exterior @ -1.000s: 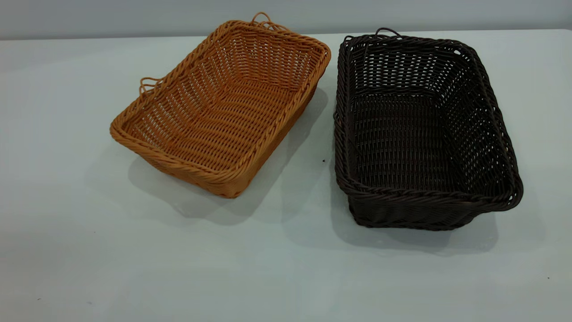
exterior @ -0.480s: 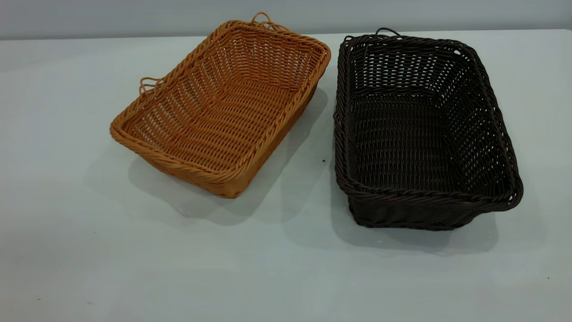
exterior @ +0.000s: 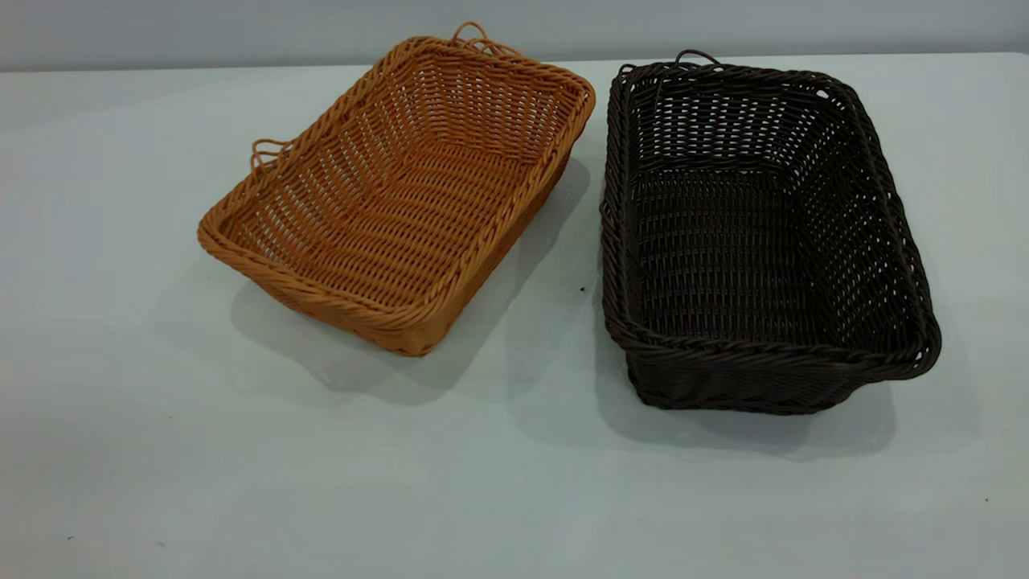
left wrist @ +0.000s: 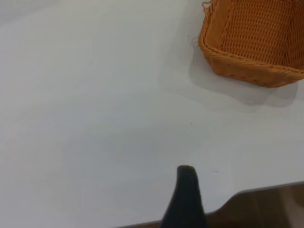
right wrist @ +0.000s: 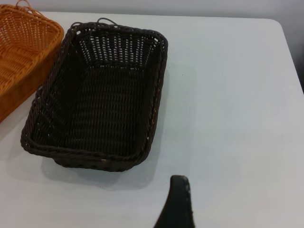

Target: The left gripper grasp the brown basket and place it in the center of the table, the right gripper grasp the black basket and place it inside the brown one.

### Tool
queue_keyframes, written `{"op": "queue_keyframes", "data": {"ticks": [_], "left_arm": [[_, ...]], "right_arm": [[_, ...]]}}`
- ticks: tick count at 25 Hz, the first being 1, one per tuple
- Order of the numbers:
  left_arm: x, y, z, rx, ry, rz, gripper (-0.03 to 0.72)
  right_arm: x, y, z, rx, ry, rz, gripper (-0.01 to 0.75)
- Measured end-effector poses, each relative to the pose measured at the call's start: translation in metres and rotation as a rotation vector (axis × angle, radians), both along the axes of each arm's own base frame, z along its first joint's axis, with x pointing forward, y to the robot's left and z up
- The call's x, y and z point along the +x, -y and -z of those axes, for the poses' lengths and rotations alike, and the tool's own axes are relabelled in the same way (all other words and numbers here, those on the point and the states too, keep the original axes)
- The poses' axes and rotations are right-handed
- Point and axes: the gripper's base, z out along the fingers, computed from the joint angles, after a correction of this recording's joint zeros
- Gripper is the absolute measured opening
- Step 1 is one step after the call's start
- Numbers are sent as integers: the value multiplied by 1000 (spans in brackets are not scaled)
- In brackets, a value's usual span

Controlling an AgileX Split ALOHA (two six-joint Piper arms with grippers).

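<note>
Judging the brown basket (exterior: 398, 197) light, stiff, best pinched at its braided rim — left gripper (left wrist: 186, 176) holding nothing, opening impossible to tell.

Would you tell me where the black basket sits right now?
In the exterior view the black basket rests on the table at right of centre, beside the brown basket without touching it.

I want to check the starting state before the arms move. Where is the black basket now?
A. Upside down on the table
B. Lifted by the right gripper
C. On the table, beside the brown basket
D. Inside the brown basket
C: the black basket stands upright on the table, apart from the brown basket, and no gripper holds it.
</note>
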Motion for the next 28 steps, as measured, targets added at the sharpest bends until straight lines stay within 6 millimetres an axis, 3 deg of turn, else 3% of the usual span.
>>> {"op": "queue_keyframes", "data": {"ticks": [8,13,16,20,28], "left_arm": [[0,0,-1,-1,3,-3,561],[17,2,-26,-38,-1,-17,561],[50,5,-40,-40,-15,7,561],[108,9,-46,-20,-50,46,561],[227,27,-33,-35,-146,191,561]], "right_arm": [[0,0,0,0,0,0,574],[0,0,0,2,0,-2,574],[0,0,0,2,0,-2,573],[0,0,0,3,0,-3,573],[-1,-2,-4,64,13,11,573]]}}
